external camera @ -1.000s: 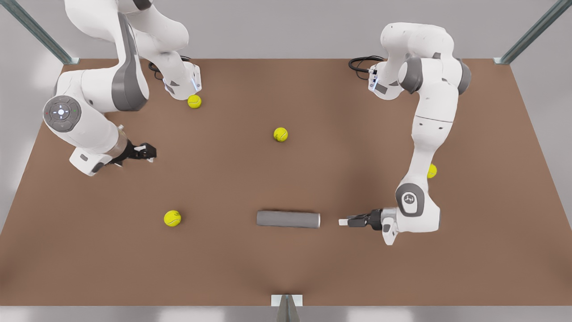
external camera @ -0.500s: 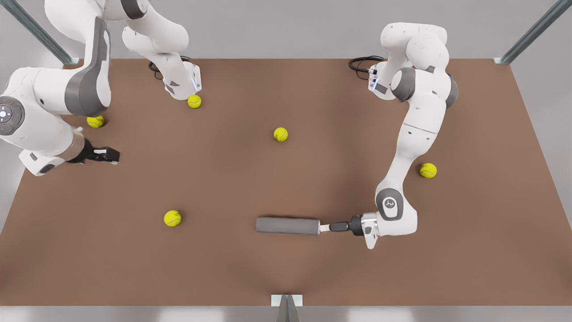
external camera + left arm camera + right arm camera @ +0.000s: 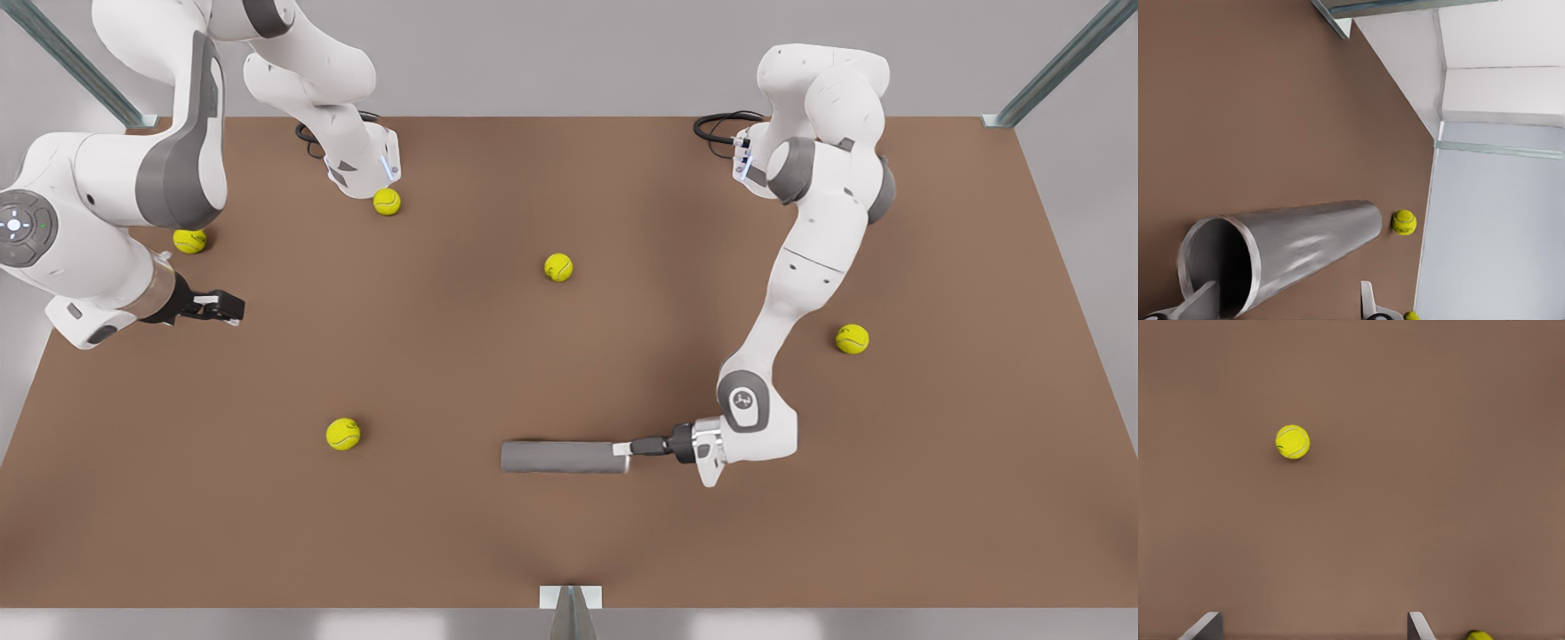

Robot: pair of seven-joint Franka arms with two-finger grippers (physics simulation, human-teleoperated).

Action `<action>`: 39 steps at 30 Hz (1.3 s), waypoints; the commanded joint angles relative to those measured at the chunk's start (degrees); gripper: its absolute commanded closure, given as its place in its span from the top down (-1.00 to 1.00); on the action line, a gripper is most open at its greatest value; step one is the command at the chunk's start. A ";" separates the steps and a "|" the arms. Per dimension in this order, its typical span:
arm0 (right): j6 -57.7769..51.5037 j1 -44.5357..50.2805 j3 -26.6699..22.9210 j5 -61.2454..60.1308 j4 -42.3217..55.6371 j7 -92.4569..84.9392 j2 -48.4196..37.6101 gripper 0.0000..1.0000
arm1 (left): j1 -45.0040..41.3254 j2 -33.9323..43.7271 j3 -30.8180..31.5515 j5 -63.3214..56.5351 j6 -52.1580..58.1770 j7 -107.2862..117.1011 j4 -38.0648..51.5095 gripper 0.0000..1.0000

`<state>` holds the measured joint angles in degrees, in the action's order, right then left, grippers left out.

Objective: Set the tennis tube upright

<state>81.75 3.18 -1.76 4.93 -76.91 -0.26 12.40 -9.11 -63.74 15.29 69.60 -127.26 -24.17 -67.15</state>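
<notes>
Tube (image 3: 562, 457) lying flat on table (image 3: 622, 551) near front edge, left gripper (image 3: 625, 448) at its open rimmed end, fingers spread, one inside the mouth, right gripper (image 3: 233, 308) spread wide over bare table, ball (image 3: 1293, 442) ahead.

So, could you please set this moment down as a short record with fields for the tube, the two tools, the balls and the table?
tube: tennis tube lying flat, open end toward the left tool
left tool: at that end, open, one finger inside the mouth, one outside
right tool: open, waiting above bare table at the front view's left
balls: five tennis balls loose, nearest
table: brown
</notes>
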 commanded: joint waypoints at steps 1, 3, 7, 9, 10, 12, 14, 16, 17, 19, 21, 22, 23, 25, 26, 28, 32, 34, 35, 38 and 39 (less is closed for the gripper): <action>-0.01 -0.02 0.00 -0.01 0.00 0.00 0.00 1.00 | -0.03 -0.07 0.09 0.09 -0.18 0.00 0.00 1.00; -0.01 -0.02 0.00 -0.01 0.00 0.00 0.00 1.00 | -0.03 -0.07 0.09 0.09 -0.18 0.00 0.00 1.00; -0.01 -0.02 0.00 0.17 0.00 0.00 0.00 1.00 | 0.06 -0.16 0.97 0.18 -1.50 0.00 0.09 1.00; -0.01 -0.02 0.00 0.25 0.00 0.00 0.00 1.00 | -0.03 -0.07 1.06 0.18 -1.50 0.09 0.09 1.00; -0.01 -0.02 0.00 0.25 0.00 0.00 0.00 1.00 | -0.03 -0.07 1.41 0.18 -1.50 0.00 0.09 1.00; -0.01 0.07 0.00 0.17 0.00 0.00 0.00 1.00 | -0.38 -0.16 1.50 0.09 -1.50 0.00 0.09 1.00; -0.01 0.07 0.00 0.17 0.00 0.00 0.00 1.00 | -0.47 -0.77 2.11 0.09 -1.58 -1.49 0.09 1.00; -0.01 0.07 0.00 0.17 0.00 0.00 0.00 1.00 | -1.26 -0.95 2.11 0.09 -1.93 -1.58 0.09 1.00; -0.01 0.07 0.00 -0.01 0.00 0.00 0.00 1.00 | -1.35 -0.95 2.11 0.09 -2.02 -1.58 0.09 1.00; -0.01 0.15 0.00 -0.01 0.00 0.00 0.00 1.00 | -1.35 -0.95 2.11 0.18 -2.11 -1.58 0.00 1.00; -0.01 0.07 0.00 -0.01 0.00 0.00 0.00 1.00 | -1.44 -0.95 2.11 0.18 -2.02 -1.58 -0.09 1.00; -0.01 0.07 0.00 -0.01 0.00 0.00 0.00 1.00 | -1.44 -0.95 2.11 0.18 -2.02 -1.58 -0.09 1.00; -0.01 0.07 0.00 0.08 0.00 0.09 0.00 1.00 | -1.44 -0.95 2.11 0.18 -2.02 -1.58 -0.09 1.00; -0.01 0.07 0.00 0.08 0.00 0.09 0.00 1.00 | -1.44 -0.95 2.29 0.09 -2.02 -1.67 -0.17 1.00; -0.01 0.07 0.00 0.08 0.00 0.00 0.00 1.00 | -1.44 -0.95 2.64 0.01 -2.02 -1.84 -0.26 1.00; -0.01 0.07 0.00 0.08 0.00 0.09 0.00 1.00 | -2.05 -0.95 2.73 0.01 -2.02 -1.84 -0.26 1.00; -0.01 -0.11 -0.09 0.17 0.00 0.00 0.00 1.00 | -2.40 -1.03 2.73 -0.08 -2.02 -2.11 -0.52 1.00; -0.01 -0.11 -0.09 0.26 0.00 0.00 0.00 1.00 | -2.40 -1.03 2.73 0.01 -2.02 -2.11 -0.52 1.00; -0.01 -0.11 -0.09 0.25 0.00 0.09 0.00 1.00 | -2.40 -0.95 2.73 0.01 -2.02 -2.11 -0.52 1.00; -0.01 -0.11 -0.09 0.17 0.00 0.09 0.00 1.00 | -2.40 -1.03 2.73 0.01 -2.02 -2.11 -0.88 0.38; -0.01 -0.02 -0.09 0.26 0.00 0.09 0.00 1.00 | -2.40 -1.03 2.73 0.01 -2.02 -2.11 -0.96 0.37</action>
<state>81.74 3.19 -1.84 5.11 -76.91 -0.18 12.40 -11.60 -64.78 18.02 69.63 -129.29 -26.28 -68.11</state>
